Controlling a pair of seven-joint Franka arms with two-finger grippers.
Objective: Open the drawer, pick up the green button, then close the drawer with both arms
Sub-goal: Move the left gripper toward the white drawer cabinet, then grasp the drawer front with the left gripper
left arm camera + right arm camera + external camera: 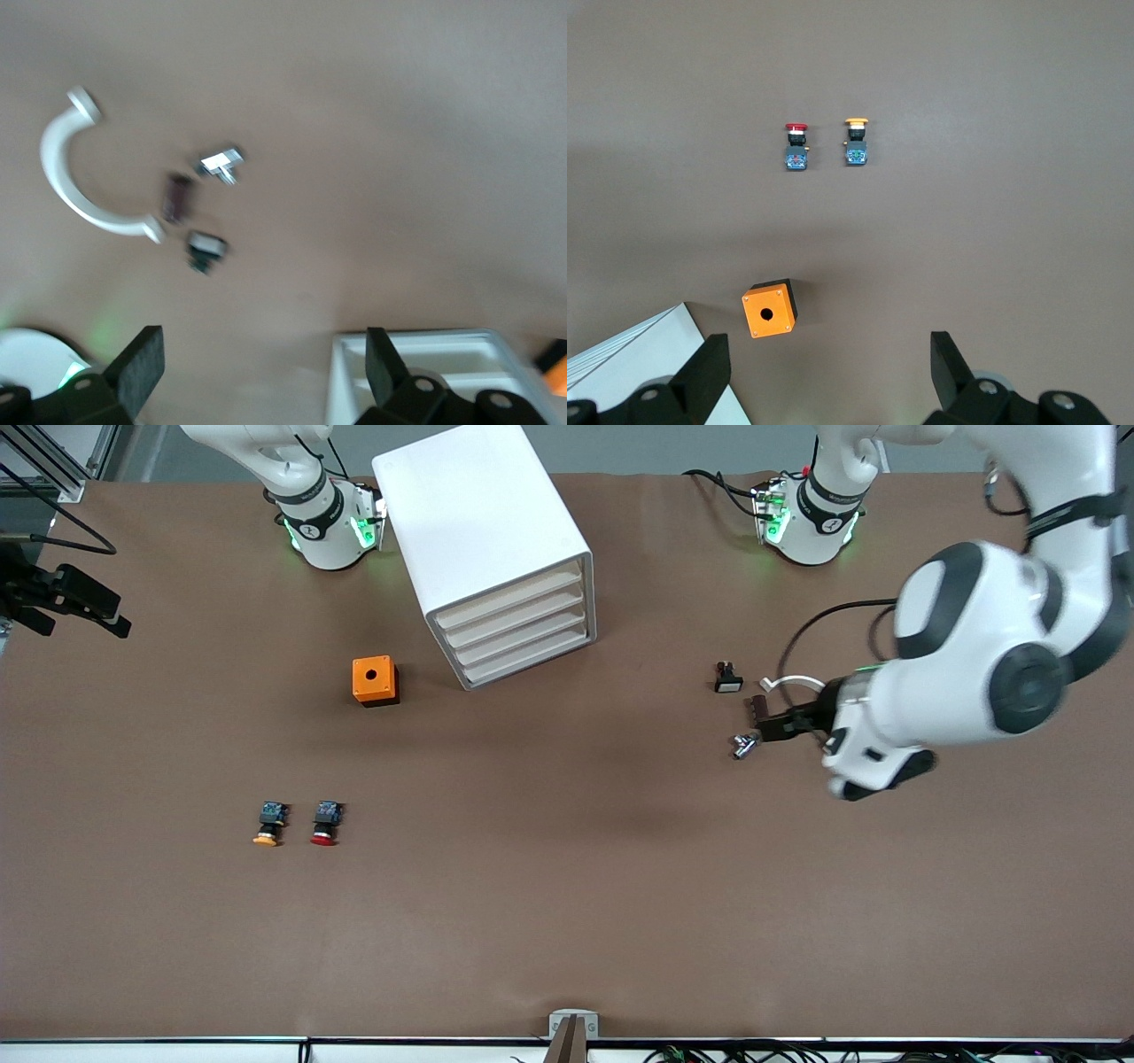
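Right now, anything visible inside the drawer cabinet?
No. All four drawers of the white drawer cabinet are shut, so only their fronts show. Contents are hidden; no green button is visible anywhere.

White drawer cabinet (496, 549), orange box (375, 680), shut drawers

Brown matte worktop (567, 921) fills the view, evenly lit, soft shadows. Grey floor strip past the bases' edge, aluminium frame rail (44, 465) at the right arm's end. White rail (266, 1050) with loose cables along the edge nearest the front camera.
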